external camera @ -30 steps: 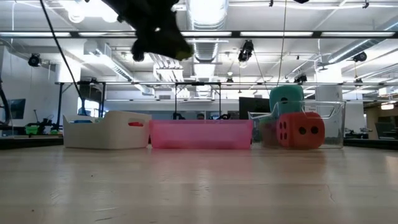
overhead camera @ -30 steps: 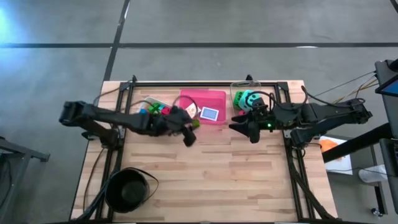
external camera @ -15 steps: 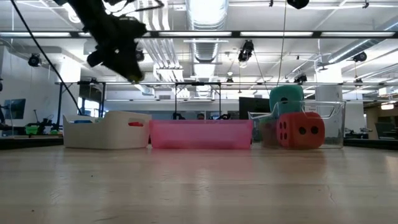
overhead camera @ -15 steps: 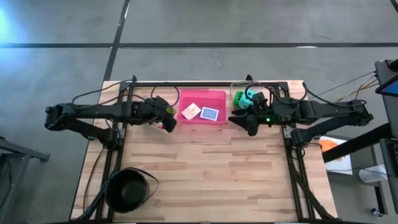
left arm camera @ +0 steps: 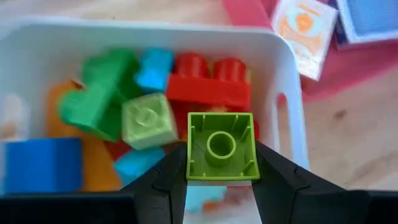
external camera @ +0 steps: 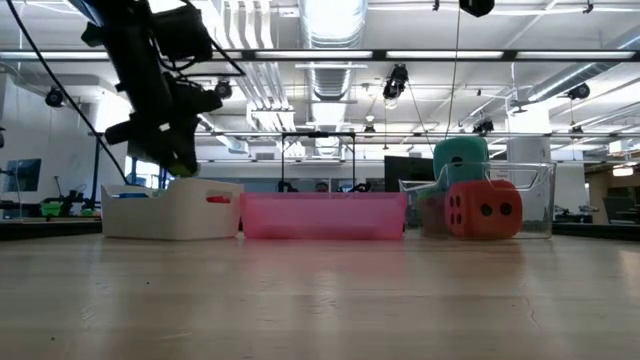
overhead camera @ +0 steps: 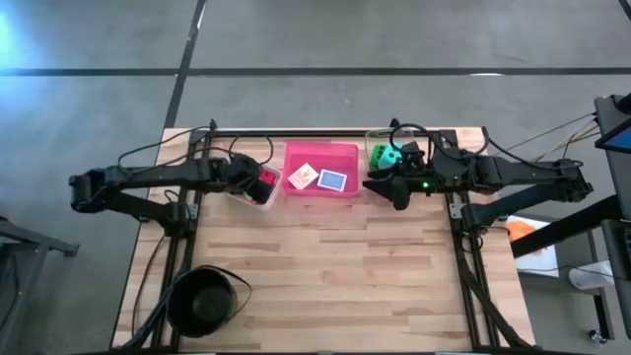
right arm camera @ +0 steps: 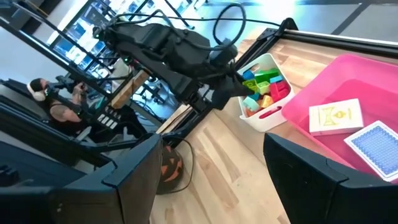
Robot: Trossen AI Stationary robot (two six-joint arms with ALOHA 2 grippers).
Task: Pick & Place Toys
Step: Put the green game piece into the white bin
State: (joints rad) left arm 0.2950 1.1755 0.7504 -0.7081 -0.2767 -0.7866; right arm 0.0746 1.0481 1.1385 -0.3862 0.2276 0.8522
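From above, the left tool [overhead camera: 264, 183] hangs over the white tray [overhead camera: 252, 196] at the far side of the worktop [overhead camera: 325, 266]; just to its right stands the pink tray [overhead camera: 345, 153], holding an orange card [overhead camera: 302, 177] and a blue card [overhead camera: 333, 180]. The right tool [overhead camera: 392, 193] waits beside the clear tray [overhead camera: 376, 141], where a green die [overhead camera: 380, 156] shows.

At worktop level, the left tool [external camera: 172, 160] hovers just above the white tray [external camera: 175, 210]; off to the right a teal die [external camera: 460, 160] sits on a red die [external camera: 481, 211].

The left wrist camera shows the left tool [left arm camera: 221, 167] clenched on a lime green block [left arm camera: 221, 148], directly over the tray's heap of red, green, blue and orange blocks [left arm camera: 134, 106].

The right wrist camera shows the right tool [right arm camera: 211, 168] released, fingers [right arm camera: 134, 174] wide apart, grasping nothing.
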